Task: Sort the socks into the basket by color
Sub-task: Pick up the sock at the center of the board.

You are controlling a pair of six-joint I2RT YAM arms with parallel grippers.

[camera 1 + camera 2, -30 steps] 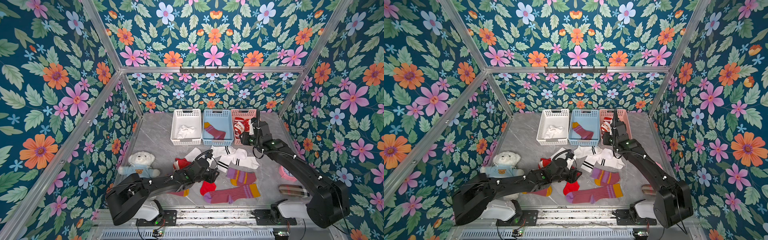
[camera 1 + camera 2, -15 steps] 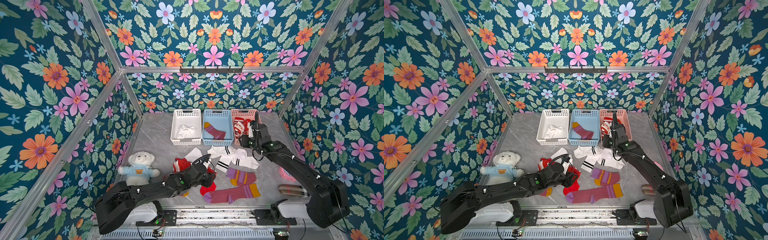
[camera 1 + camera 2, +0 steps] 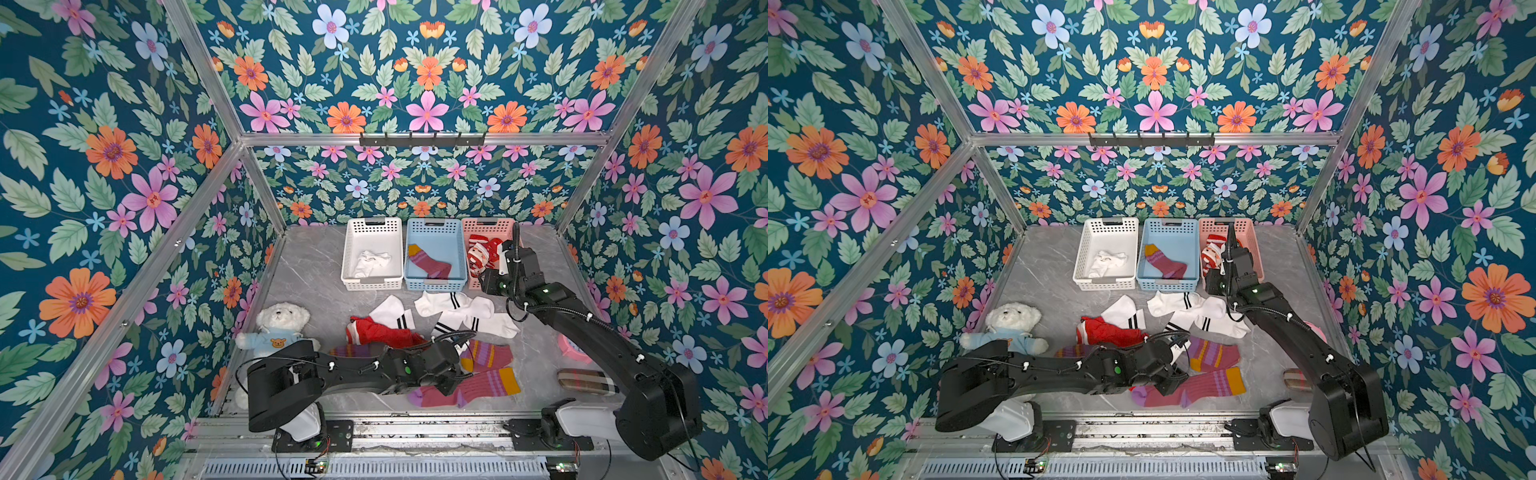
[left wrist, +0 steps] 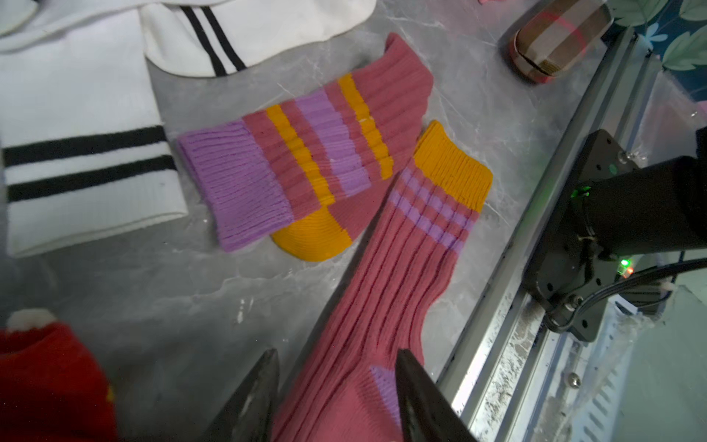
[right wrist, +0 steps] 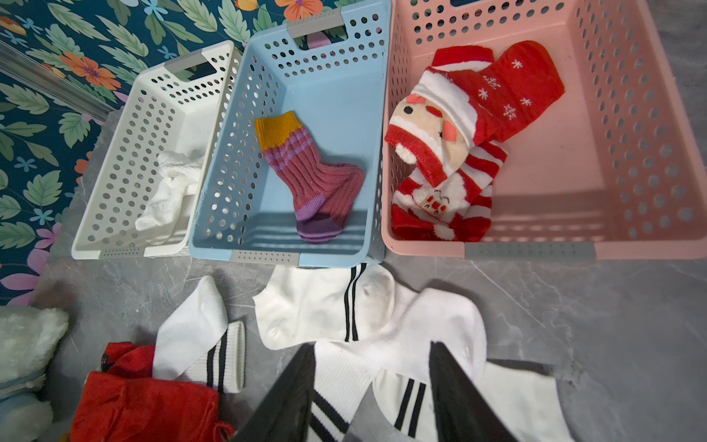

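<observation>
My left gripper point(image 4: 336, 352) is open low at the table's front, its fingers either side of a long maroon ribbed sock point(image 4: 382, 287) near the heel; in a top view it is here point(image 3: 451, 388). A folded maroon sock point(image 3: 486, 357) lies just behind. My right gripper point(image 5: 373, 344) is open and holds nothing above white black-striped socks point(image 5: 336, 306), in front of the pink basket point(image 3: 486, 226). That basket holds red Santa socks point(image 5: 451, 126). The blue basket point(image 5: 267, 258) holds one maroon sock, the white basket point(image 5: 126, 252) a white one. A red sock point(image 3: 382, 332) lies mid-table.
A white teddy bear point(image 3: 280, 322) in a blue shirt sits at the left beside my left arm. A beige plaid item point(image 3: 586, 380) and a pink object point(image 3: 571, 349) lie at the right under my right arm. A metal rail point(image 3: 415, 419) edges the front.
My left gripper has swung from beside the red sock toward the front, onto the long maroon sock. My right gripper has barely moved and is still above the white socks.
</observation>
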